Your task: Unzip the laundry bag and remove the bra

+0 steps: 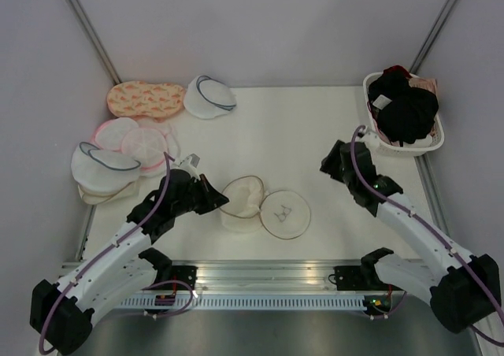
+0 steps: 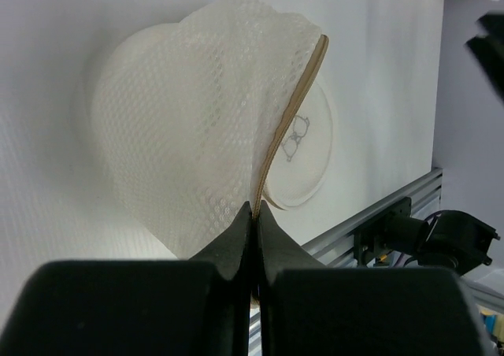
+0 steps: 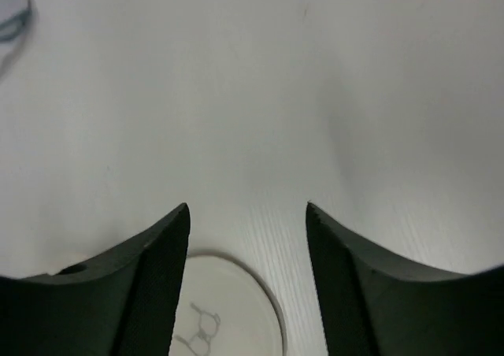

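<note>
The laundry bag [image 1: 242, 198] lies open at the table's front middle. Its mesh half [image 2: 189, 127] stands lifted, and its flat face with the bra drawing [image 1: 286, 213] lies on the table. My left gripper [image 1: 220, 201] is shut on the bag's tan zipper rim [image 2: 295, 96], pinched between the fingertips [image 2: 257, 208]. My right gripper [image 1: 339, 163] is open and empty, above the table right of the bag; the flat face [image 3: 228, 309] shows below it [image 3: 246, 210]. A black bra with a white tag [image 1: 403, 108] lies in the basket at the back right.
A white basket [image 1: 437, 139] holds dark and pink garments at the back right. Grey-rimmed pouches [image 1: 102, 167] [image 1: 209, 96], pink-rimmed pouches [image 1: 134, 139] and an orange patterned pouch [image 1: 144, 98] lie at the back left. A metal rail [image 1: 268, 277] runs along the front edge.
</note>
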You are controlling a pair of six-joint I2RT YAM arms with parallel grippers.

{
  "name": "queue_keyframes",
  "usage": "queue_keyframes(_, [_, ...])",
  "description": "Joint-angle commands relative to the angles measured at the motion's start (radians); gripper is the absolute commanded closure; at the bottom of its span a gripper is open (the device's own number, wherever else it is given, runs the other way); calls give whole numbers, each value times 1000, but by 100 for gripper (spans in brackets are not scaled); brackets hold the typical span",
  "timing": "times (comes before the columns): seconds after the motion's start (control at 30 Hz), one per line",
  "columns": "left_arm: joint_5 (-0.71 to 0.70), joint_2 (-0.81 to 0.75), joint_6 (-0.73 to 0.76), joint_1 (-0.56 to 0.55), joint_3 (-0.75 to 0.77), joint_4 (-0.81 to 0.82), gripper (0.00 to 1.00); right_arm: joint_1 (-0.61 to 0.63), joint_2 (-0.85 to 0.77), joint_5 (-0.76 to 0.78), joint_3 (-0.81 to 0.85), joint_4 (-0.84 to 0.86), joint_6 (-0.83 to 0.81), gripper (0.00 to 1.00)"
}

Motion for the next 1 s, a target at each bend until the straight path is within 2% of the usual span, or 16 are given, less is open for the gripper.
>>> queue_keyframes(0.0, [-29, -20, -40, 6, -29, 49, 98, 117, -124, -21, -190, 21, 171, 37])
queue_keyframes(0.07, [-17, -17, -51, 6, -43, 62, 98, 215, -184, -21, -273, 2, 272, 46])
queue_keyframes(0.27, [9, -8, -83, 6, -89, 123, 98, 461, -174, 30, -356, 3, 427, 48])
queue_keyframes(0.4, [20, -11, -87, 6, -94, 129, 98, 515, -104, 4, -402, 78, 493, 49])
queue_keyframes(0.47, [20, -20, -89, 6, -95, 129, 98, 557, -83, 39, -405, 66, 529, 49])
queue_keyframes(0.73, [25, -16, -89, 6, -97, 129, 98, 720, -21, 159, -292, -106, 611, 42])
queue_keyframes(0.97, [28, -6, -86, 6, -92, 132, 98, 828, 22, 209, -331, -150, 771, 37])
